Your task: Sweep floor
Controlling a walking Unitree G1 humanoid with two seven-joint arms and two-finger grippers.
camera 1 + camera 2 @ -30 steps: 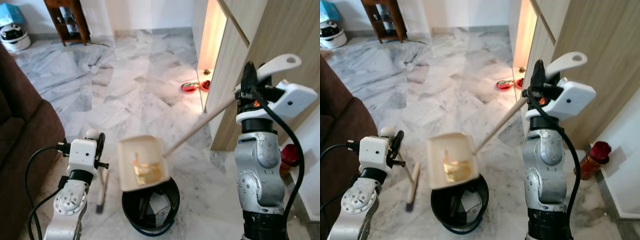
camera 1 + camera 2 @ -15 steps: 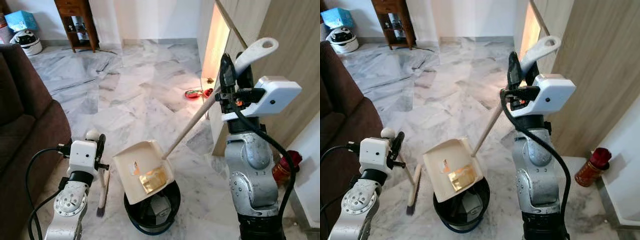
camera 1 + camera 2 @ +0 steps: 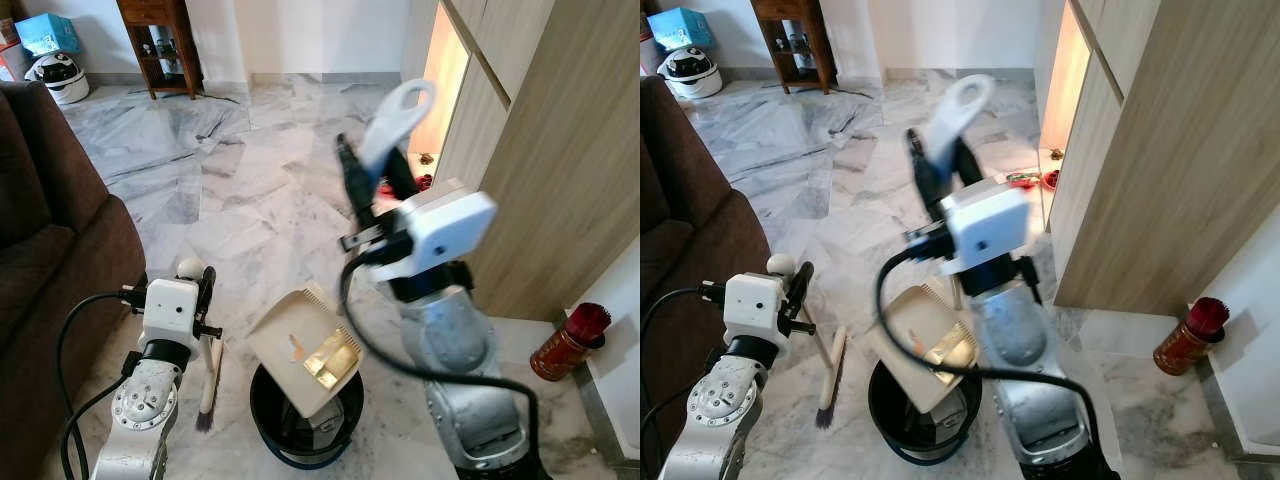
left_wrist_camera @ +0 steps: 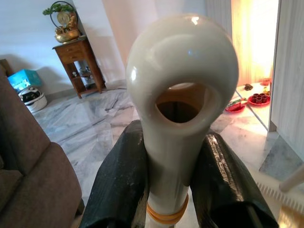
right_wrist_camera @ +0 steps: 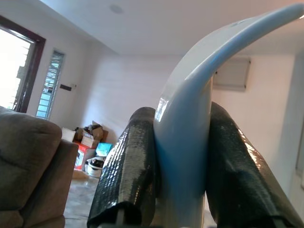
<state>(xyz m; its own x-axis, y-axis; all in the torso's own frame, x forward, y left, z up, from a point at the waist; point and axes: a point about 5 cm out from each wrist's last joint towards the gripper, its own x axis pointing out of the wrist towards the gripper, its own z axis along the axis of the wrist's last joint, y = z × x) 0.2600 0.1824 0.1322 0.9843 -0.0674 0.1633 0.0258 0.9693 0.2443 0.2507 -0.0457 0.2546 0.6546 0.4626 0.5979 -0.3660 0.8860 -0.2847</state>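
A brown sofa (image 3: 50,230) stands along the left edge of the marble floor (image 3: 260,190). The right hand (image 3: 365,185) is clamped on the white handle of the dustpan (image 3: 305,350), which tilts over the black bin (image 3: 300,425) below it. The left hand (image 4: 175,190) grips the brush (image 3: 208,385) by its handle top, bristles on the floor beside the bin. No writing is readable.
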